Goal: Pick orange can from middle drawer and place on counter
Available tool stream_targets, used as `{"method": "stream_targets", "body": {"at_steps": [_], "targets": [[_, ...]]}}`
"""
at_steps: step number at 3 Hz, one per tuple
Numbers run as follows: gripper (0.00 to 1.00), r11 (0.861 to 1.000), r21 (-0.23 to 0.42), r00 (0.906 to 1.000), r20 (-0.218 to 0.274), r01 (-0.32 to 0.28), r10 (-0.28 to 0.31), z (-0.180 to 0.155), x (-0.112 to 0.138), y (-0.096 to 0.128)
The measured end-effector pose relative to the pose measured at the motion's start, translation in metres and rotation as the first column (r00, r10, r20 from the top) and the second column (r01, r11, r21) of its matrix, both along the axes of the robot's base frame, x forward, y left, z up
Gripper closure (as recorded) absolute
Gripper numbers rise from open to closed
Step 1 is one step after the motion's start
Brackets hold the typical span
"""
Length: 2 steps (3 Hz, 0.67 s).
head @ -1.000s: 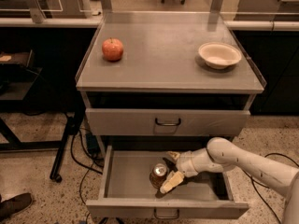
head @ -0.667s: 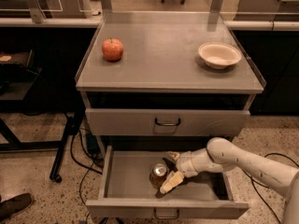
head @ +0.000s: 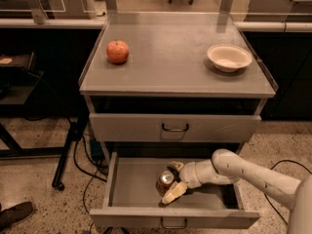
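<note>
The orange can (head: 165,182) stands upright in the open middle drawer (head: 131,189), near its centre, silver lid up. My gripper (head: 174,180) reaches in from the right on the white arm (head: 243,172). Its pale fingers (head: 173,193) sit on either side of the can, one in front and one behind, still wide open. The counter (head: 170,62) above is the grey cabinet top.
A red apple (head: 118,51) sits at the counter's left and a white bowl (head: 229,57) at its right. The upper drawer front (head: 174,127) is closed above the open drawer. Cables and a stand leg lie on the floor to the left.
</note>
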State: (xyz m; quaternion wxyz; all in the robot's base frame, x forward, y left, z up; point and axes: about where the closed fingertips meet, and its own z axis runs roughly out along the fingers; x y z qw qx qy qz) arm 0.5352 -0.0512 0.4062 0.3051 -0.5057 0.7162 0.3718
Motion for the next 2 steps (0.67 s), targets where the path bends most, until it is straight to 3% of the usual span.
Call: {"method": "stream_targets", "body": {"at_steps": [1, 2], "targets": [[0.10, 1.000, 0.005, 1.0000, -0.001, 0.001, -0.001, -0.0022, 0.0004, 0.0023], [0.33, 1.000, 0.005, 1.0000, -0.001, 0.001, -0.001, -0.0022, 0.0004, 0.0023]]}}
